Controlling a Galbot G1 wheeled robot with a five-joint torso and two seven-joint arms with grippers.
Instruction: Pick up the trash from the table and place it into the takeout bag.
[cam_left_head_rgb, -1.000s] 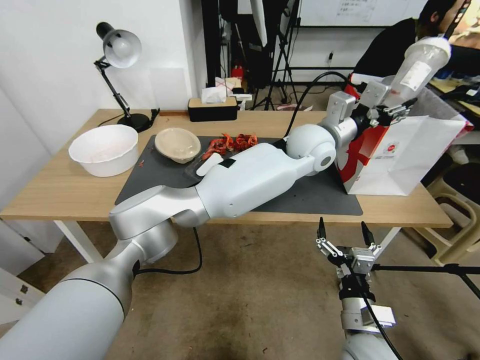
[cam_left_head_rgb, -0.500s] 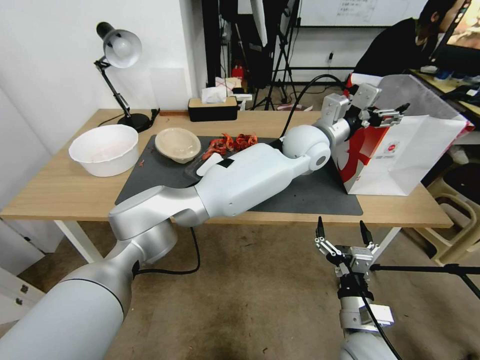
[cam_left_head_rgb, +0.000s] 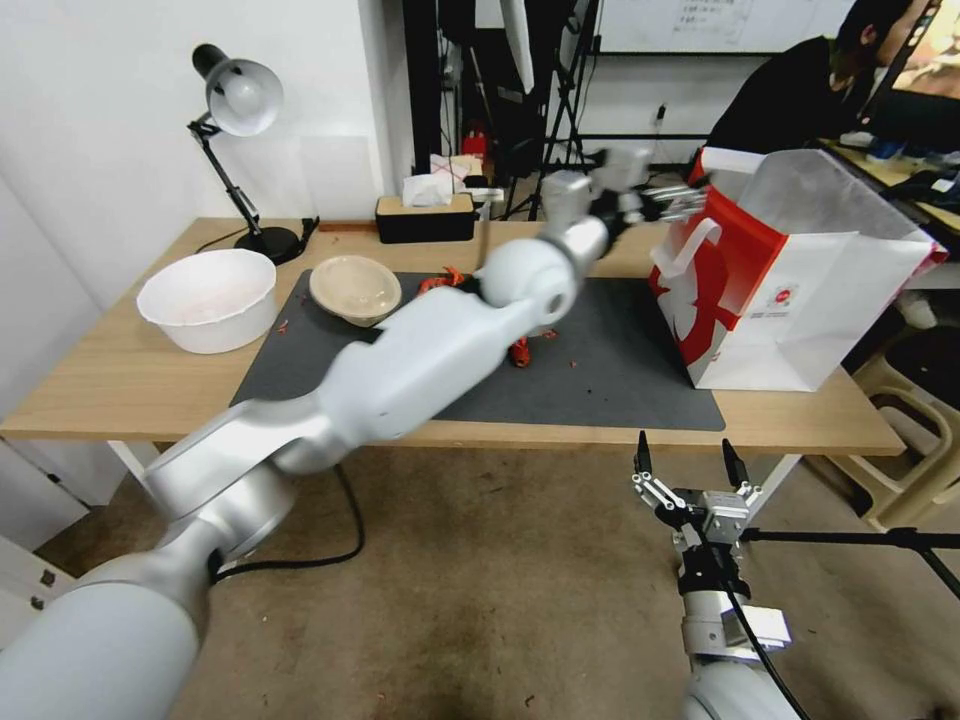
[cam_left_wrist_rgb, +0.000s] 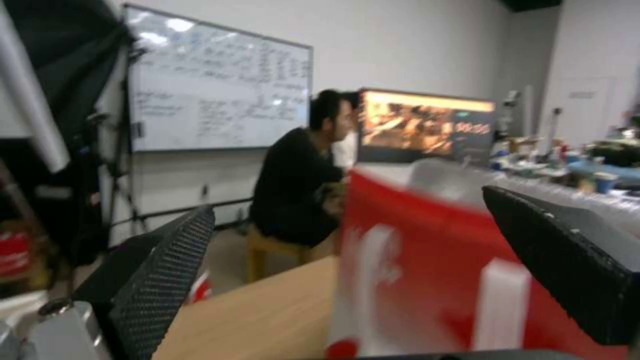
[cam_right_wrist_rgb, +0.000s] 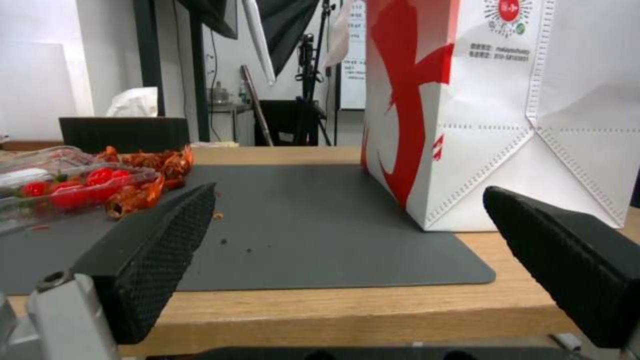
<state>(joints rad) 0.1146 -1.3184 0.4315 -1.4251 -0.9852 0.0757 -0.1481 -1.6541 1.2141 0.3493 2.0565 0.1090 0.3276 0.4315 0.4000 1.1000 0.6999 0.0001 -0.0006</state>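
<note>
We note the left gripper (cam_left_head_rgb: 672, 203), jaws apart and empty, beside the takeout bag (cam_left_head_rgb: 800, 300), and judge a careless swing could snag its handle (cam_left_head_rgb: 685, 240), toppling it

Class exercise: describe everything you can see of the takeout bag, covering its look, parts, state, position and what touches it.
The takeout bag is a large paper bag, white with a bold red pattern, a small round red logo and stitched-looking seams. It has white strap handles and a translucent liner rising from its open mouth. It stands upright at the table's right end, partly on the dark grey mat. The open left claw is beside its top, not touching it.
</note>
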